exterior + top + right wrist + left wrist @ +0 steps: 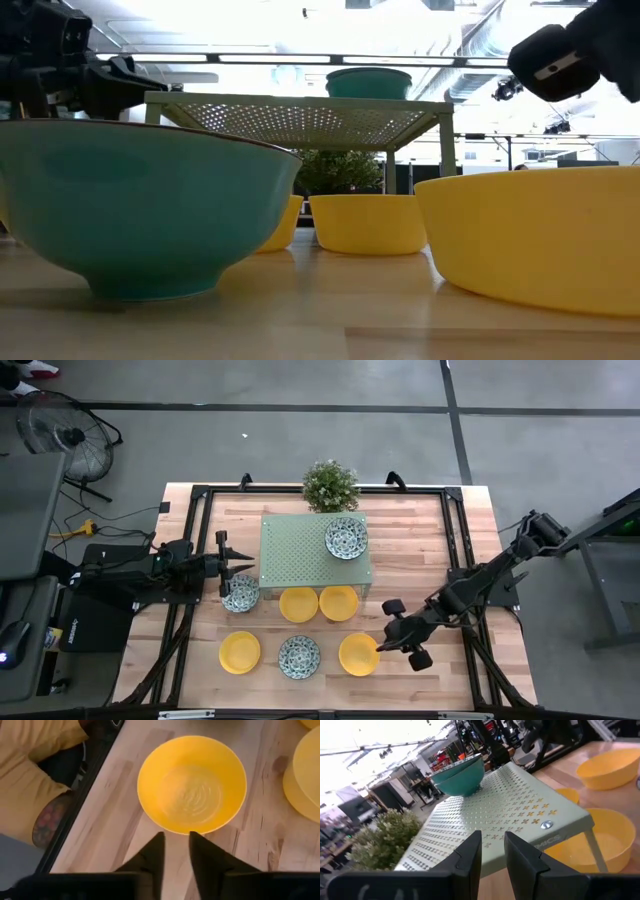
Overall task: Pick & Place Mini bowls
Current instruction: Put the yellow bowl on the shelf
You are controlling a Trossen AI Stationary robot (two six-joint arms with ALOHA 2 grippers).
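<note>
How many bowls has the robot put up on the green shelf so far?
Done: a patterned bowl sits on the green shelf; the left wrist view suggests two stacked there. In hand: nothing yet. The right gripper, open and empty, points at a yellow bowl, and the left gripper waits open by the shelf. Left: six bowls on the table, if all go up.

front row gaps narrow; perforated shelf (300,550) covers centre; plant (331,485) behind
</note>
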